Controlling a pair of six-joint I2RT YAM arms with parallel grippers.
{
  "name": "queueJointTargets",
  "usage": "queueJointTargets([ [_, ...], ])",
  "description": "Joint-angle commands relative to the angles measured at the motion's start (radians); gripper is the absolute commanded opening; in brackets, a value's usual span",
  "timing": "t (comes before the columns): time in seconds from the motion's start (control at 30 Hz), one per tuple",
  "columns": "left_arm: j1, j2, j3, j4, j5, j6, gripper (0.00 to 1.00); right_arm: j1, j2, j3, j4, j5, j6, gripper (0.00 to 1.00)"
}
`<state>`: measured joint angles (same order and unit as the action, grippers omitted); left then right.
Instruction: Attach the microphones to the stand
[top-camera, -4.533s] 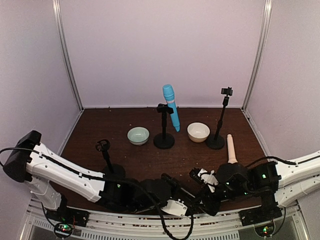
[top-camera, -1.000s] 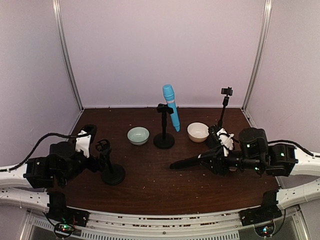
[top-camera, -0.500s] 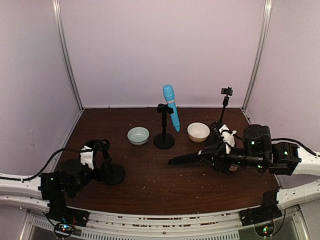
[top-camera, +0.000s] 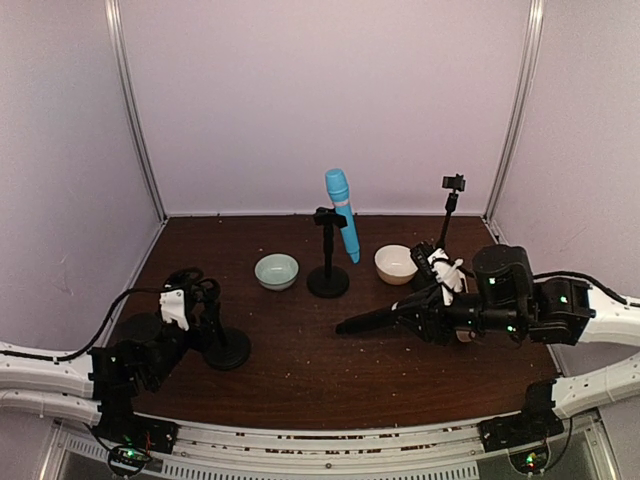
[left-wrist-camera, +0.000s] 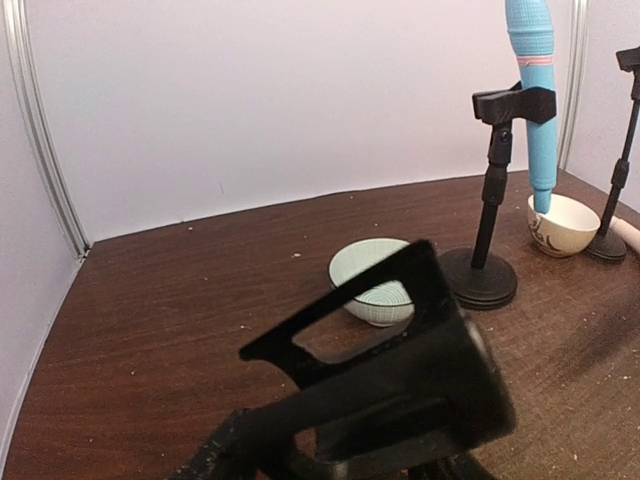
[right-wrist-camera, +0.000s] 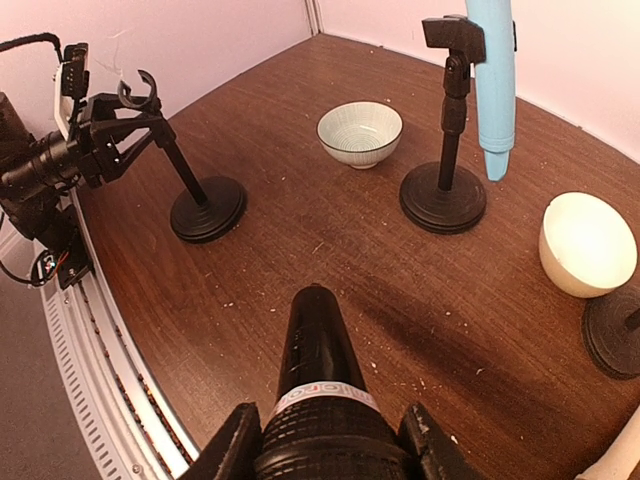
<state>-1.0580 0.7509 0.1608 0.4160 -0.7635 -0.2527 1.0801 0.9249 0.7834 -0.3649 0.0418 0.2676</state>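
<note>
The left gripper has narrowed its jaws around the empty left stand, grip uncertain, bracing it for the black microphone clamped in the right gripper.

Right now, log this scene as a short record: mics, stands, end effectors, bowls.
blue mic: clipped in middle stand, tilted
black mic: gripped by right end effector, roughly level, tip pointing left
cream mic: lying on table beside right stand
left stand: clip empty
right stand: clip empty
left end effector: at left stand's clip, grip unclear
green bowl: left of middle stand
white bowl: right of middle stand
</note>
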Motion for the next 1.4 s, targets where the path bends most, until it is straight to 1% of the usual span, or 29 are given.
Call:
queueJointTargets([
  [0.0,0.018,0.044,-0.014,0.128,0.041,0.011,0.49,-0.006,-0.028,0.027,0.008,0.006,0.001,0.0],
  [0.07,0.018,0.062,-0.015,0.148,0.052,0.011,0.44,-0.006,-0.039,0.024,0.011,0.008,-0.002,0.0],
  [0.2,0.019,0.101,-0.009,0.19,0.097,0.016,0.3,-0.006,-0.092,0.001,0.048,0.009,-0.001,0.0],
  [0.37,0.018,0.163,0.018,0.267,0.263,0.063,0.16,-0.006,-0.147,0.004,0.049,0.006,0.004,0.0],
  [0.4,0.018,0.176,0.027,0.279,0.292,0.07,0.15,-0.005,-0.157,0.008,0.04,0.015,0.016,0.0],
  [0.5,0.018,0.222,0.051,0.317,0.384,0.079,0.11,-0.006,-0.183,0.021,0.031,-0.043,-0.025,0.0],
  [0.63,0.014,0.314,0.102,0.355,0.493,0.076,0.04,-0.006,-0.21,0.052,0.002,-0.011,0.006,0.0],
  [0.77,-0.02,0.418,0.173,0.387,0.518,0.083,0.02,-0.005,-0.235,0.065,0.014,-0.024,-0.001,0.0],
  [1.0,-0.072,0.568,0.297,0.391,0.45,0.086,0.0,-0.001,-0.159,0.144,0.018,-0.017,-0.041,0.0],
  [1.2,-0.089,0.621,0.343,0.383,0.399,0.061,0.0,0.018,-0.075,0.21,0.05,-0.025,-0.074,0.0],
  [1.37,-0.103,0.634,0.368,0.357,0.369,0.046,0.0,0.04,-0.027,0.223,0.079,-0.031,-0.107,0.0],
])
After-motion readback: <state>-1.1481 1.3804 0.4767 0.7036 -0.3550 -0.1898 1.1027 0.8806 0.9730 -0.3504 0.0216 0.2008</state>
